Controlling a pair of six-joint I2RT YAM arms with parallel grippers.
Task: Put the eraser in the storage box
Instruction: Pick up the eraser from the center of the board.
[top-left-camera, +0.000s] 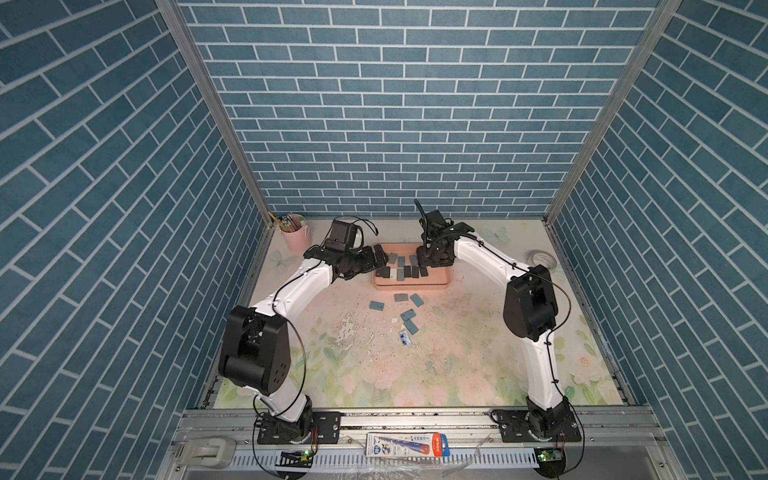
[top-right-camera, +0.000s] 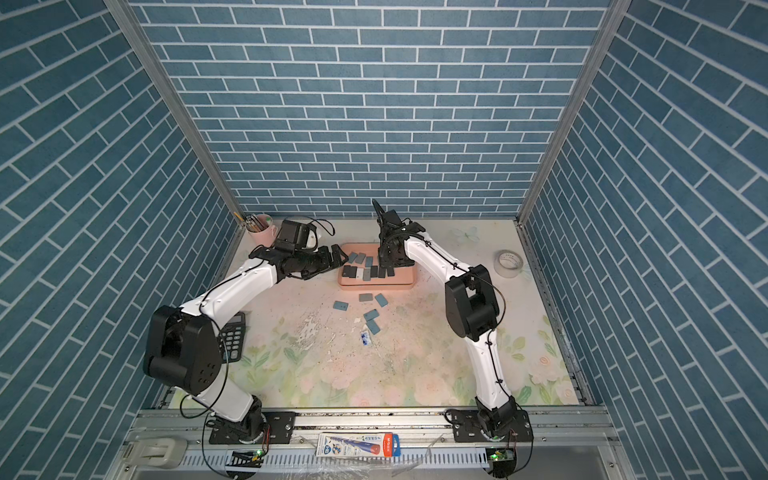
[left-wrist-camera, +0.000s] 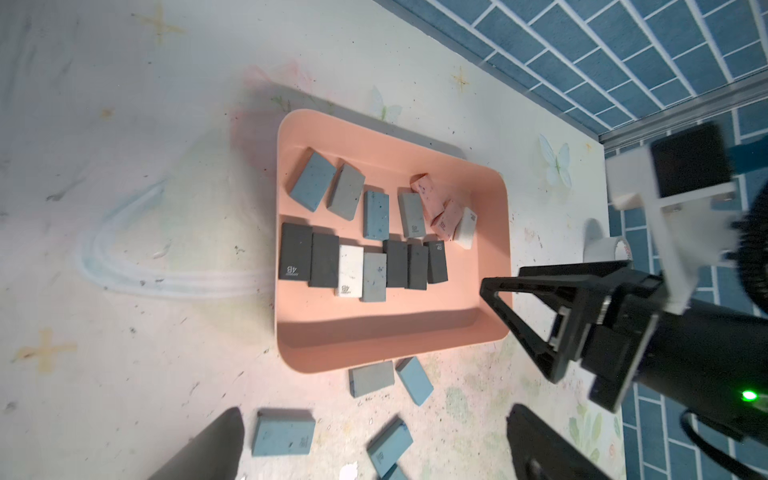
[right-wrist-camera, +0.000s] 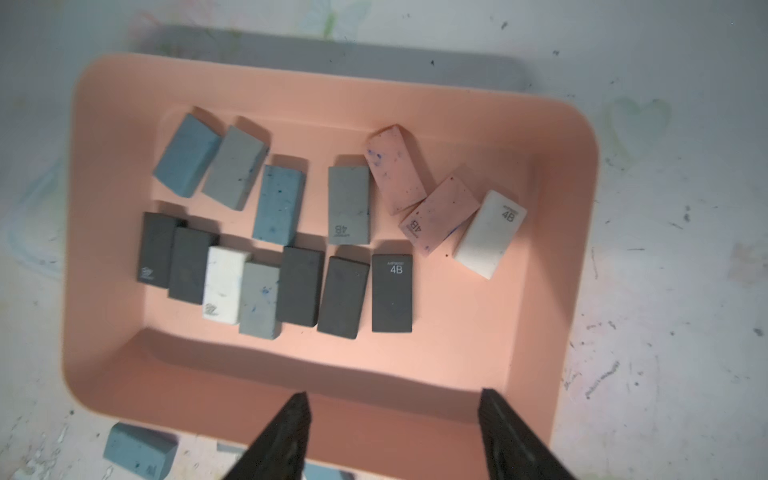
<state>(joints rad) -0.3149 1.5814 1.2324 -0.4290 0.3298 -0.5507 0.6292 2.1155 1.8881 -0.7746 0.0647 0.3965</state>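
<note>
The storage box is a salmon-pink tray at the back middle of the table. Several erasers lie in it: black, grey, blue, white and pink ones, such as a black eraser and a tilted white eraser. My right gripper hangs open over the tray's right part with nothing between its fingers. At the tray's left end my left gripper is open and empty. Several blue and grey erasers lie loose in front of the tray, among them a blue eraser.
A pale pink pencil cup stands at the back left. A tape roll lies at the back right. A calculator sits under the left arm. A small wrapper lies mid-table, and a pencil pack rests on the front rail.
</note>
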